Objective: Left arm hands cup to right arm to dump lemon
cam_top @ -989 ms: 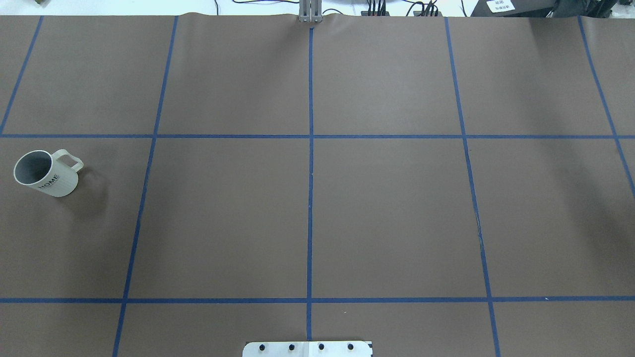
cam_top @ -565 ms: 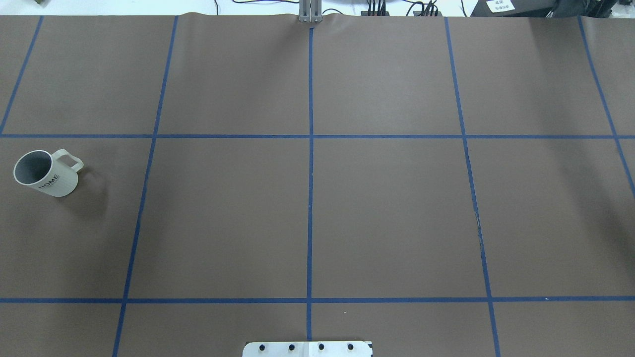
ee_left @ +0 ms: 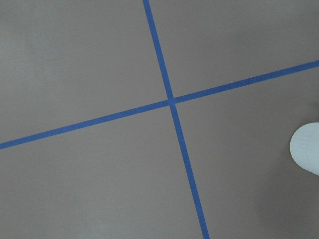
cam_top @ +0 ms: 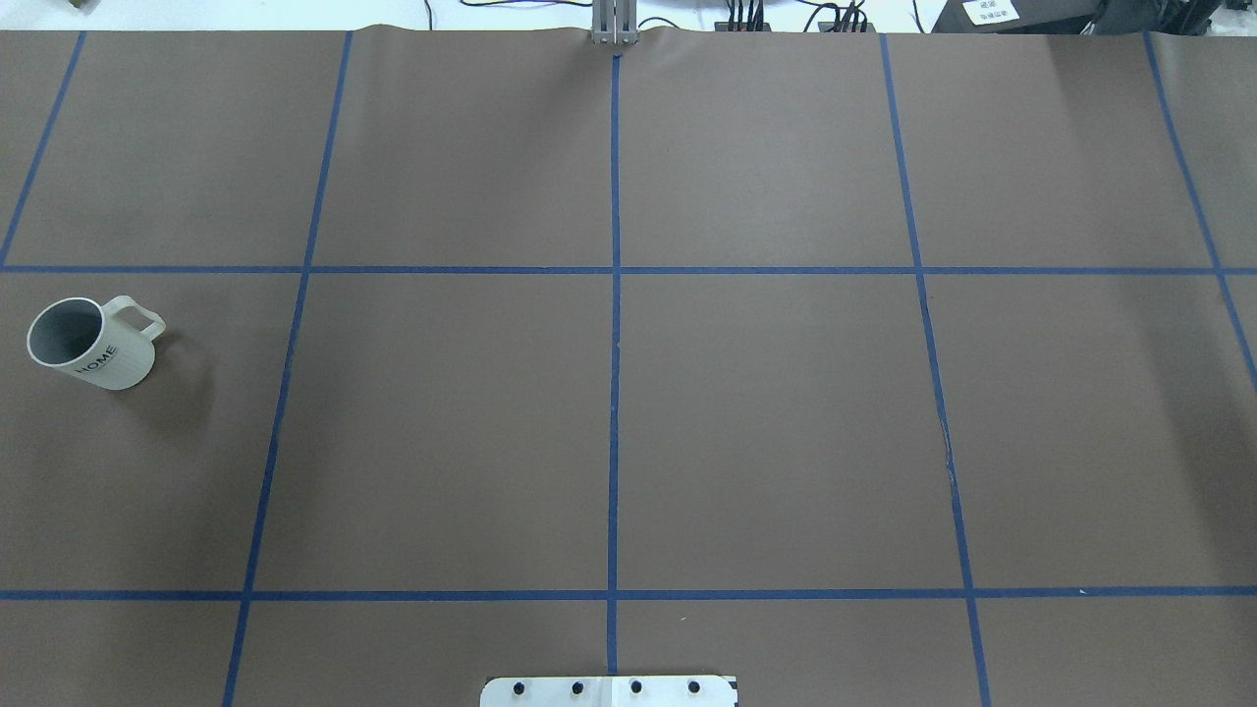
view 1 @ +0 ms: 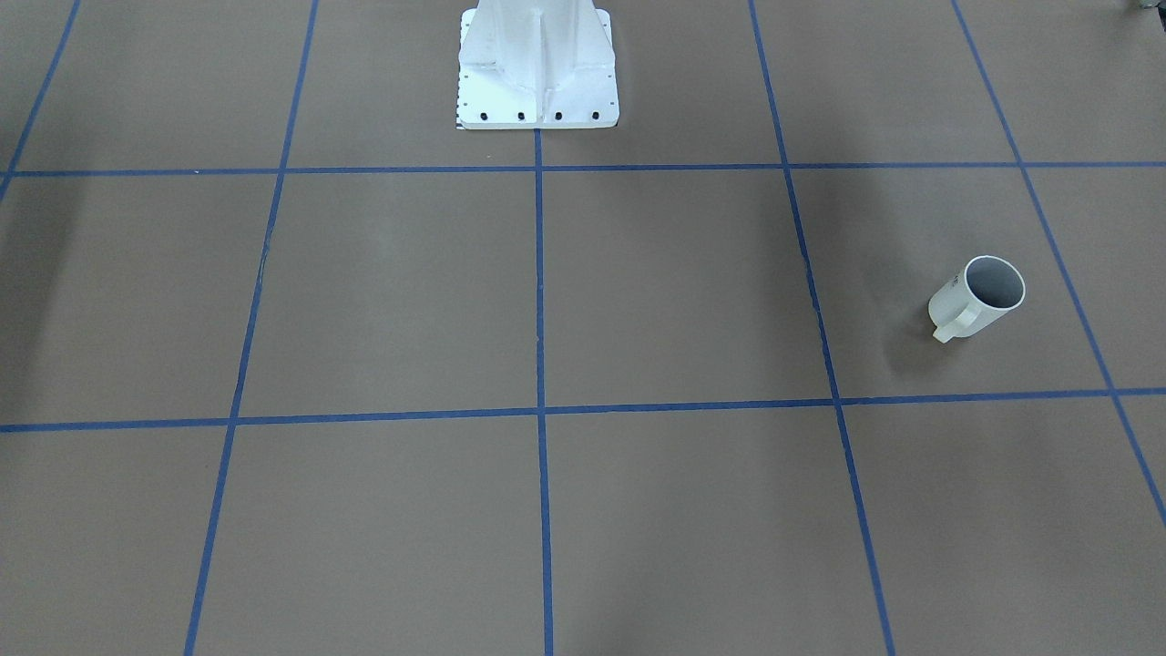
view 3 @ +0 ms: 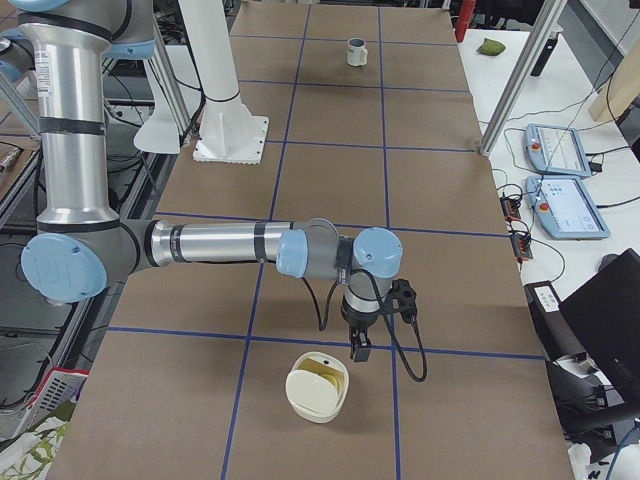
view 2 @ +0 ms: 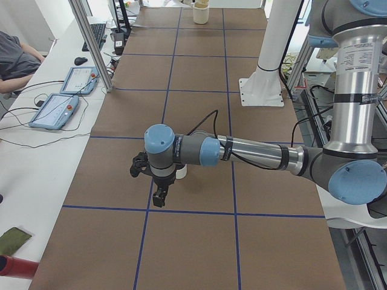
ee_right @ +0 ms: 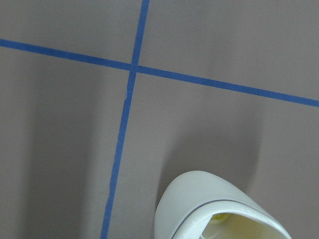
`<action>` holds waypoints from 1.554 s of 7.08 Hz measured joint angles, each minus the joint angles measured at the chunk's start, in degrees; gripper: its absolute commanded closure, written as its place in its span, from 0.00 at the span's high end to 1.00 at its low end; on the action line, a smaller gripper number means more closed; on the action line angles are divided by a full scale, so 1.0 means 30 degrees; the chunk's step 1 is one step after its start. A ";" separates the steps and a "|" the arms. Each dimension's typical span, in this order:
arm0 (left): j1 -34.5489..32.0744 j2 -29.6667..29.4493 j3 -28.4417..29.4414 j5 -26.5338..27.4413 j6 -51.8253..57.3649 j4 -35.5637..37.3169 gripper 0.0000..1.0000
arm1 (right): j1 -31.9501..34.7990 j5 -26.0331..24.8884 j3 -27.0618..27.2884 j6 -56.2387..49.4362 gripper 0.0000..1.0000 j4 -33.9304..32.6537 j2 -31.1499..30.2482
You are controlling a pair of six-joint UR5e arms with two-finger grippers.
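Cup (cam_top: 93, 344), white mug lettered HOME, mouth up on the table (cam_top: 628, 412).
Stands just beside the left gripper (view 2: 159, 202), on its far side and partly hidden by the wrist. Whether the left gripper or the right gripper (view 3: 358, 352) is wide or narrow cannot be told. A cream lidded bin sits just beside the right gripper.

Brown table cover (cam_top: 786, 432), gridded with blue tape (cam_top: 615, 393). Cream lidded bin, on the table's right end. Two tablet pendants (view 2: 54, 111), keyboard (view 2: 95, 35), mouse (view 2: 80, 60): white bench (view 2: 36, 175), far side. Green cloth (view 2: 12, 240), red cylinder (view 2: 15, 266): bench's left end.
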 measured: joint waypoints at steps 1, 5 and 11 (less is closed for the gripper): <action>-0.0001 0.0029 0.0065 -0.0010 -0.0074 0.0018 1.00 | 0.0001 -0.0082 -0.0008 -0.0010 1.00 0.0311 -0.0179; -0.0002 0.0604 -0.0193 -0.0365 -0.0024 -0.0025 1.00 | -0.0112 -0.0115 -0.0018 -0.0019 1.00 0.0478 -0.0247; -0.0002 0.0663 -0.0433 -0.0361 -0.0004 -0.0004 1.00 | -0.0230 -0.0067 -0.0025 -0.0181 1.00 0.0489 -0.0271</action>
